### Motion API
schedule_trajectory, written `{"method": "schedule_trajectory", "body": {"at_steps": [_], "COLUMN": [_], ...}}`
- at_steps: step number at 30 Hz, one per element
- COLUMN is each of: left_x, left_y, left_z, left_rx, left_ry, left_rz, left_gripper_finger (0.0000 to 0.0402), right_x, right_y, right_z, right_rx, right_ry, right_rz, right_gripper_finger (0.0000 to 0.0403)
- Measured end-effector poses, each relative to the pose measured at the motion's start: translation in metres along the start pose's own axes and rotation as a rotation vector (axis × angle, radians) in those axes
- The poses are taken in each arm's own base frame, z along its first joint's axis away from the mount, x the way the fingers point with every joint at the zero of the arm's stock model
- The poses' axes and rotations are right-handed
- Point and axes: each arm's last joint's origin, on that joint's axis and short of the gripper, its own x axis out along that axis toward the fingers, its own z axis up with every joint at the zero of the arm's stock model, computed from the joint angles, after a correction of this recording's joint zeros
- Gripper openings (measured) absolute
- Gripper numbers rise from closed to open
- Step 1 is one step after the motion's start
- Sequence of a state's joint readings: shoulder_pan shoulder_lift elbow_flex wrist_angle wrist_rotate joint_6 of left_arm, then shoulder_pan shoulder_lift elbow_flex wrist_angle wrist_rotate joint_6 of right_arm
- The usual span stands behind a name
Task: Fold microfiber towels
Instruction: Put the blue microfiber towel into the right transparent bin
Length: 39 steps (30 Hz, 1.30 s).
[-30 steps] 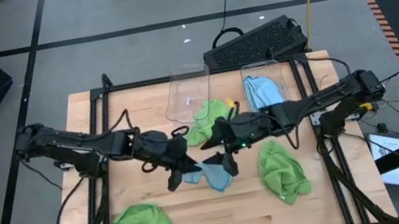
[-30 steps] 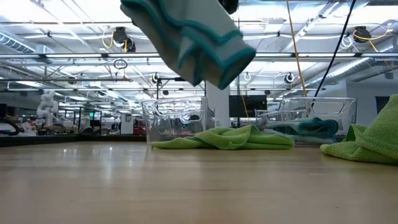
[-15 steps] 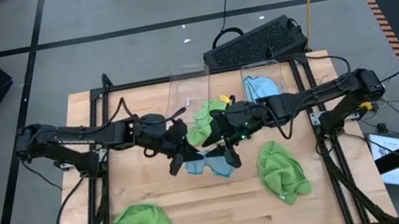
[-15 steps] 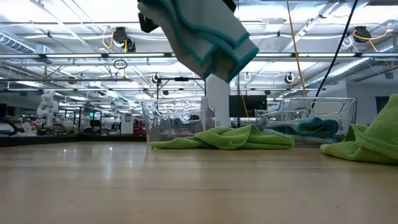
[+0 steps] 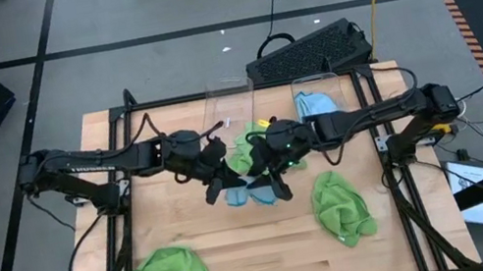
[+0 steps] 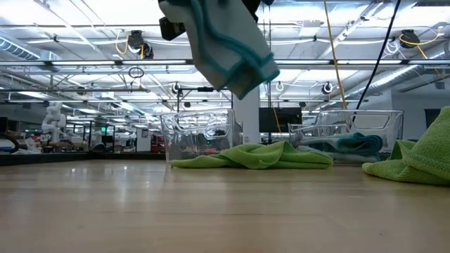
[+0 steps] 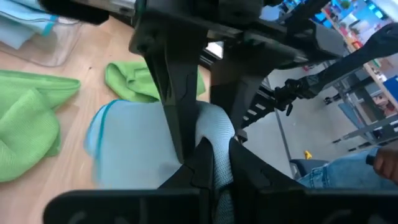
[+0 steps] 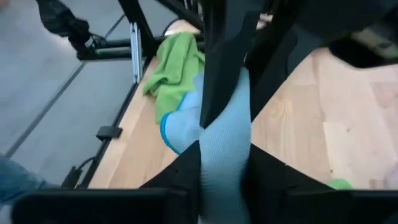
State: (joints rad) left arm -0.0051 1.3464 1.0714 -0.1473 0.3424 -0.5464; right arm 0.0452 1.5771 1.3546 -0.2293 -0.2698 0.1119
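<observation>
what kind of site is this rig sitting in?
Looks like a large industrial robotics lab or warehouse floor. The low view shows an open ceiling with ducts and pipe runs and more equipment in rows behind. From above: hazard-striped floor tape and a wooden worktable.

The left gripper [image 5: 220, 181] is moving slightly toward the surface's far edge while the right gripper [image 5: 267, 179] stays nearly in place, the two drawing closer together as they carry the light blue towel [image 6: 226, 43] between them. The right gripper's jaws are closing onto the cloth, and the hanging towel is bunching narrower.
</observation>
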Motion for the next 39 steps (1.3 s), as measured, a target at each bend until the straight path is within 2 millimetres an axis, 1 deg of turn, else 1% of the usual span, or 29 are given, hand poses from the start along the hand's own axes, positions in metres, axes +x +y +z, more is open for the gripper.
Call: {"method": "schedule_trajectory", "body": {"at_steps": [2,6,8,10,12,14,17,19,21,24,25,28,34,37,39], "left_x": [0.0,0.0,0.0,0.0,-0.001,-0.006,-0.02,-0.029,-0.035,-0.047,-0.048,-0.046,-0.025,-0.013,-0.008], "left_y": [0.0,0.001,0.001,-0.001,-0.004,-0.006,-0.009,-0.01,-0.013,-0.016,-0.017,-0.011,-0.004,0.003,0.005], "left_z": [0.0,0.0,0.001,0.002,0.005,0.008,0.015,0.016,0.019,0.021,0.024,0.024,0.04,0.048,0.06], "left_rx": [0.013,0.016,0.033,0.077,0.113,0.117,0.108,0.118,0.133,0.154,0.159,0.178,0.243,0.272,0.29], "left_ry": [0.003,0.005,-0.001,-0.035,-0.078,-0.13,-0.226,-0.268,-0.336,-0.409,-0.438,-0.437,-0.558,-0.517,-0.509], "left_rz": [0.001,-0.007,0.002,0.01,0.016,0.055,0.138,0.21,0.276,0.361,0.378,0.435,0.407,0.453,0.482], "left_gripper_finger": [0.0026,0.0026,0.003,0.0047,0.0084,0.0131,0.0208,0.0254,0.0292,0.0329,0.0337,0.0347,0.0341,0.0334,0.0331], "right_x": [0.003,0.003,0.001,-0.003,-0.01,-0.015,-0.027,-0.039,-0.05,-0.065,-0.072,-0.088,-0.109,-0.122,-0.129], "right_y": [-0.001,-0.001,-0.003,-0.006,-0.01,-0.016,-0.025,-0.029,-0.034,-0.041,-0.044,-0.048,-0.055,-0.056,-0.058], "right_z": [-0.002,-0.001,-0.001,0.0,0.001,0.001,-0.001,0.001,0.002,0.004,0.006,0.013,0.021,0.024,0.024], "right_rx": [0.002,0.001,-0.004,-0.007,-0.003,0.011,0.035,0.037,0.052,0.07,0.071,0.072,0.077,0.078,0.08], "right_ry": [0.009,0.007,0.006,0.011,0.016,0.023,0.054,0.047,0.051,0.032,0.013,-0.057,-0.146,-0.18,-0.197], "right_rz": [0.019,0.019,0.013,0.005,-0.006,-0.022,-0.038,-0.059,-0.081,-0.14,-0.163,-0.227,-0.271,-0.292,-0.306], "right_gripper_finger": [0.0066,0.0017,0.0015,0.0019,0.002,0.0015,0.0014,0.0014,0.0014,0.0014,0.0014,0.0014,0.0018,0.0016,0.0015]}}
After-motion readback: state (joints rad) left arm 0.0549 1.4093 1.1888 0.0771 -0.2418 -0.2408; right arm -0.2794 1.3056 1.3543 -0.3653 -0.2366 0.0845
